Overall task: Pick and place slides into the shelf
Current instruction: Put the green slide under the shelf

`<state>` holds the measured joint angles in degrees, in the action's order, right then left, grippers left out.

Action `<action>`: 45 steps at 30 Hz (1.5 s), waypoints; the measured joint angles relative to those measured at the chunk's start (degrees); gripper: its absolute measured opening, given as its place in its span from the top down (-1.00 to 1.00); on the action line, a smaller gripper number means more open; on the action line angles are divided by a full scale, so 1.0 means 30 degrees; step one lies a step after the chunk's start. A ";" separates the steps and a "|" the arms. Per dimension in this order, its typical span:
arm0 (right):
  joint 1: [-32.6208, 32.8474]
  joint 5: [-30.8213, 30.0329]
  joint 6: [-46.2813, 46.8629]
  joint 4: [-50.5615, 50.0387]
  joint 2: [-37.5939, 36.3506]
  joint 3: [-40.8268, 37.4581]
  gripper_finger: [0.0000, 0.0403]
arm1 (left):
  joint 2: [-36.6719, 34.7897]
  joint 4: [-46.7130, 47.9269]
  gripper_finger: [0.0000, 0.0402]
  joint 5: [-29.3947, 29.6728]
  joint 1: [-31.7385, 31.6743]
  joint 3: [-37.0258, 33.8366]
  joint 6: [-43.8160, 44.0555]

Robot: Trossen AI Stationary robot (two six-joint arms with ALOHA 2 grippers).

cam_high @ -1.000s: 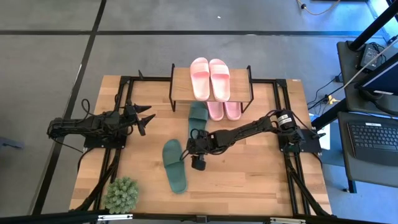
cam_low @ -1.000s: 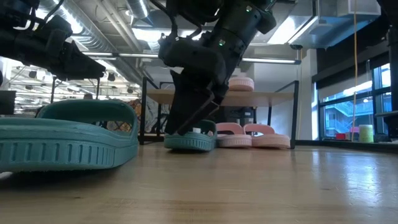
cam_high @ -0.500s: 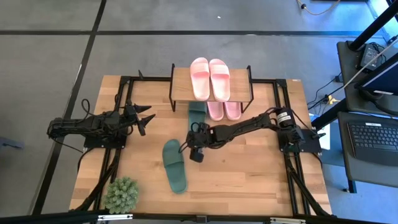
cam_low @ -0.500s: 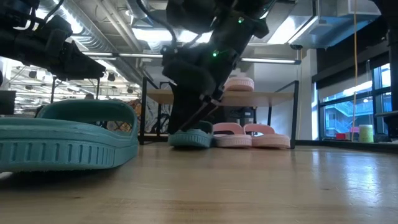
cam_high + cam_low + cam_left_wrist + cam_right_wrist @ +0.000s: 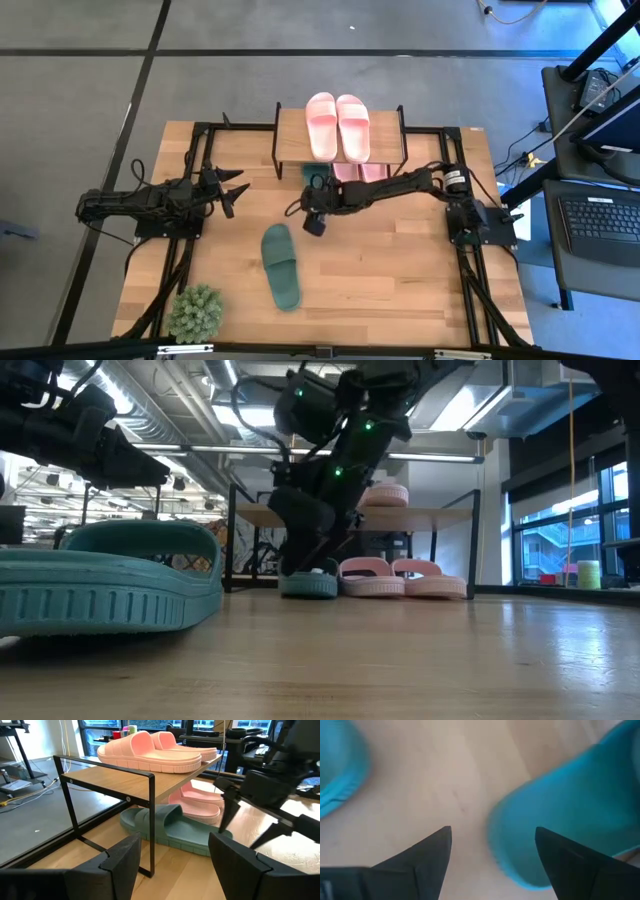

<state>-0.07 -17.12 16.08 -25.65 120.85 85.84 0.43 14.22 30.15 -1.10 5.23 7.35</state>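
The shelf [image 5: 292, 130] stands at the table's far middle, with two pink slides [image 5: 337, 127] on its top board. Two more pink slides [image 5: 197, 805] lie on the table under it. One green slide [image 5: 172, 825] lies beside them, its toe end under the shelf and its heel end sticking out toward the near edge. A second green slide [image 5: 281, 264] lies sole down on the open table. My right gripper [image 5: 306, 205] is open and slants down at the first green slide's heel. My left gripper [image 5: 236, 190] waits open at the table's left. My right gripper has the green slide's heel end [image 5: 555, 825] between its open fingers, nearer to one finger [image 5: 570, 860]. The fingers slant down from the table's right side. I cannot tell whether that finger touches the heel. The slide lies flat on the table.
A small potted plant [image 5: 195, 312] stands at the near left corner. Black frame rails [image 5: 190, 150] run along the table's left and right sides. There is open tabletop [image 5: 400, 270] near and to the right of the loose green slide.
My right gripper has swung toward the table's far edge, up to the shelf, turning a little as it went. The green slide in front of it has slid farther under the shelf.
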 joint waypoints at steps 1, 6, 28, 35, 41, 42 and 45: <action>-0.0168 0.0007 -0.0008 0.0011 -0.0012 -0.0071 -0.43 | 0.0000 0.0000 -0.12 0.0000 0.0001 0.0000 0.0000; -0.0770 0.0075 0.0015 0.0056 -0.0020 -0.0736 -0.43 | -0.0006 0.0000 -0.12 0.0000 0.0005 0.0000 0.0000; -0.0570 -0.2399 -0.1612 0.0691 -0.0020 -0.0808 -0.43 | 0.0000 0.0000 -0.12 0.0000 -0.0003 0.0000 -0.0005; -0.0669 -0.2408 -0.1953 0.0820 -0.0020 -0.0808 -0.43 | 0.0000 0.0000 -0.12 0.0000 0.0005 0.0000 0.0000; -0.1257 -0.2421 -0.2081 0.1515 -0.0020 -0.0799 -0.43 | -0.0001 0.0000 -0.12 0.0006 0.0004 0.0000 -0.0007; -0.1362 -0.2425 -0.2105 0.1500 -0.0020 -0.0798 -0.43 | 0.0000 0.0000 -0.12 0.0004 0.0000 0.0000 -0.0004; -0.1603 -0.2371 -0.2113 0.1477 -0.0020 -0.0793 -0.43 | -0.0003 0.0000 -0.12 0.0000 0.0000 0.0000 -0.0003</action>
<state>-4.88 -24.23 9.74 -21.22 120.79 83.46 0.42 14.22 30.15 -1.09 5.23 7.35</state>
